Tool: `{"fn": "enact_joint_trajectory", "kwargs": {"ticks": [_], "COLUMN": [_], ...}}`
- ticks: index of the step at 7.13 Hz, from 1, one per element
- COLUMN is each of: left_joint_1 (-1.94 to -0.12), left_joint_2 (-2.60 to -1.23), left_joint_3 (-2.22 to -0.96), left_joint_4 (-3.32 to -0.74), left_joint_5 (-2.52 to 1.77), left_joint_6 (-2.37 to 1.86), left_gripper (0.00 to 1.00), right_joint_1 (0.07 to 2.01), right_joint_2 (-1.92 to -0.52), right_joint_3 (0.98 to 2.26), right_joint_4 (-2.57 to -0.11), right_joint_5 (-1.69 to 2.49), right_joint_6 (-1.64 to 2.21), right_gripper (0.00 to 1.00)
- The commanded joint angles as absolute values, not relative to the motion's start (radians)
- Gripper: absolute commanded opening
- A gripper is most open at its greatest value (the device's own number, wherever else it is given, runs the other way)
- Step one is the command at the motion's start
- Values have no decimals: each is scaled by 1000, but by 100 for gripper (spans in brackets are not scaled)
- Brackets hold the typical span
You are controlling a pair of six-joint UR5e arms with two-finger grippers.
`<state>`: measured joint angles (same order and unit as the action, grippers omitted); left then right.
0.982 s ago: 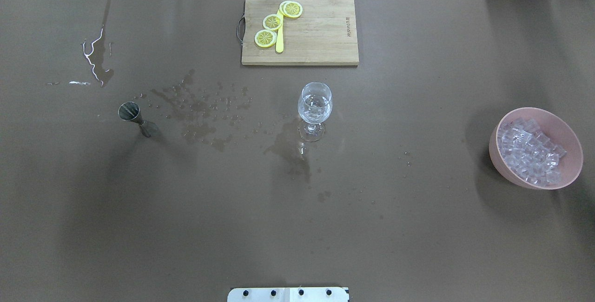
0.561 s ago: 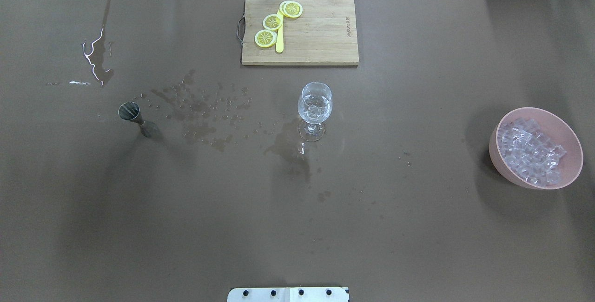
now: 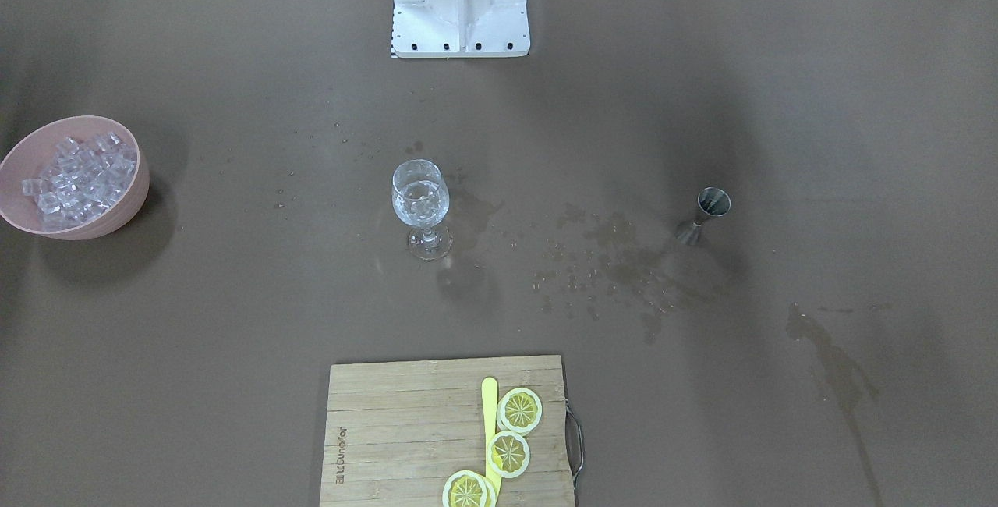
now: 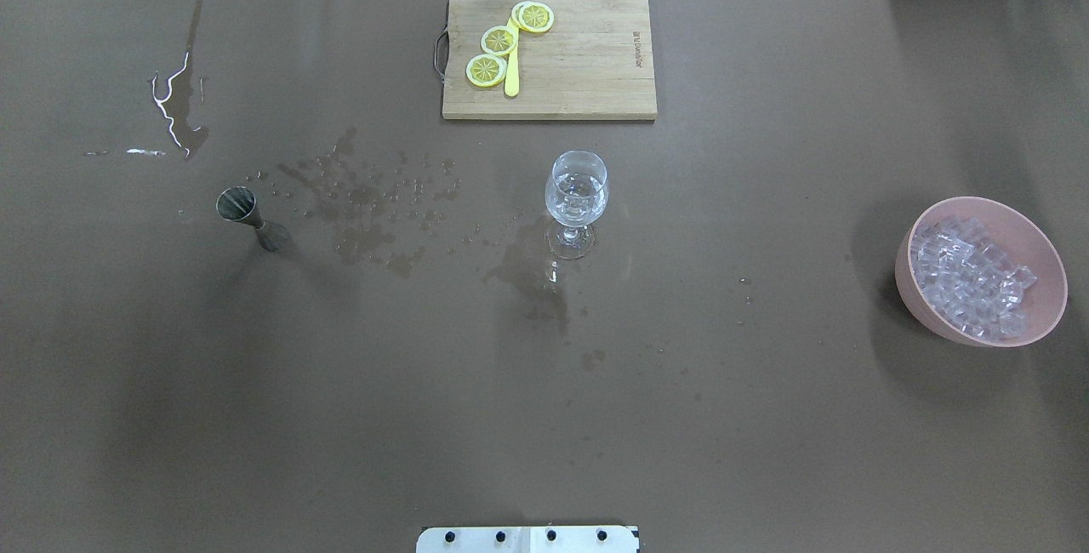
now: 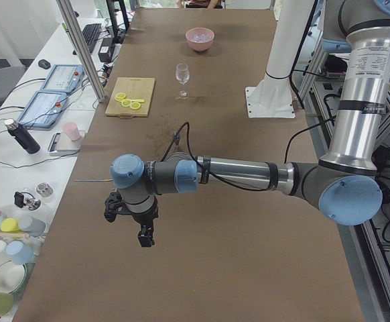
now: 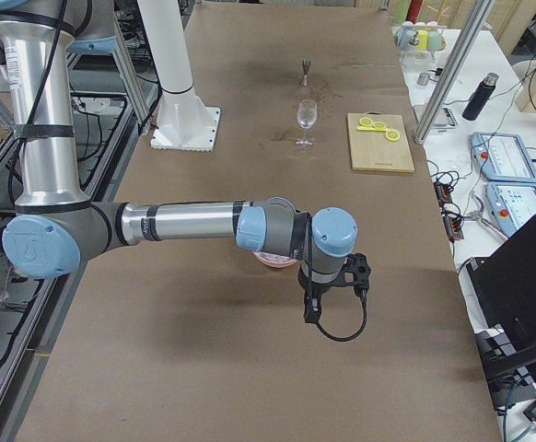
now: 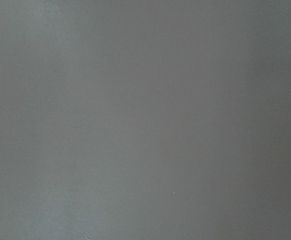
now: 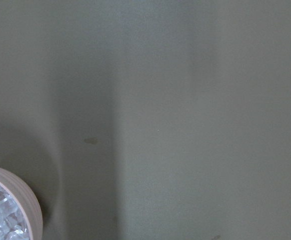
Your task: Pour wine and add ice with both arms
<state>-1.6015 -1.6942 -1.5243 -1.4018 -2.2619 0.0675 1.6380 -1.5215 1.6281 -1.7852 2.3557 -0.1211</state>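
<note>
The overhead view shows the wine glass (image 4: 577, 192), jigger (image 4: 241, 208) and ice (image 4: 970, 281). Only the side views catch the left gripper (image 5: 143, 237) and right gripper (image 6: 312, 311), each hanging over the tabletop (image 5: 248, 268). How far either is open cannot be told.

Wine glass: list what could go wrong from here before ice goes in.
1. The tall-stemmed wine glass stands with wet patches at its foot; a nudge from the right tool could tip it.
2. The ice is heaped in the pink bowl; cubes could slip and scatter in transit.
3. The slim jigger stands upright; the left arm may knock it over in passing.
</note>
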Motion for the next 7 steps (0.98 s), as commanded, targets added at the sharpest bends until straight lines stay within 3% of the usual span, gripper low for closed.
{"fn": "enact_joint_trajectory", "kwargs": {"ticks": [1,7], "left_joint_1": [-1603,-1603], "left_joint_2": [-1692,-1692], "left_joint_3": [-1525,-1528], "left_joint_4": [-1402,-1402], "left_joint_5": [-2263,-2264], "left_joint_6": [67,67], "left_gripper": [98,98], "right_joint_1": [1640,1643], "right_joint_2": [-1520,-1519], "right_joint_3": [1629,1638], "right_joint_4": [-1787,-1787], "right_joint_5": [2355,2355], "right_joint_6": [-121,-123], "right_gripper": [100,100]}}
